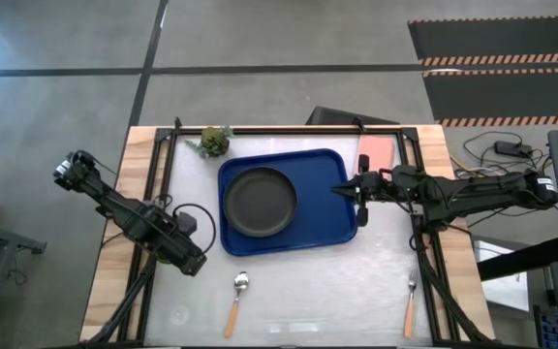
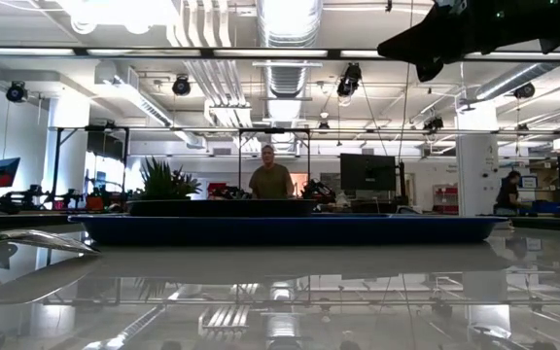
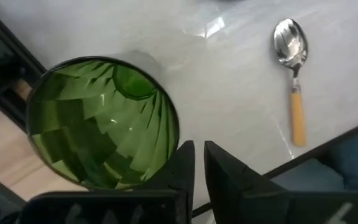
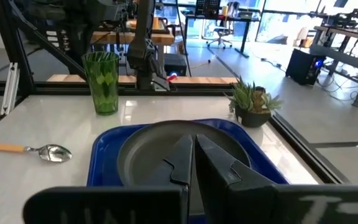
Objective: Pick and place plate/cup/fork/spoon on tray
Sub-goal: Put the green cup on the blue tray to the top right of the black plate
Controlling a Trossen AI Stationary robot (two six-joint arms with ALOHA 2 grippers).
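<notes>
Both claws closed empty: left claw (image 3: 199, 163) above half-hidden cup (image 3: 101, 121), right claw (image 4: 193, 155) over tray beside plate (image 4: 148, 149)

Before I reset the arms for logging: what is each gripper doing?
Left gripper: shut, holding nothing, right above the cup.
Right gripper: shut, empty, over the tray beside the plate.

A small potted plant (image 1: 214, 142) stands at the table's (image 1: 289, 291) far edge, and a pink flat rectangle (image 1: 377, 152) lies near the far right corner. A person (image 2: 271, 178) stands in the room beyond.
</notes>
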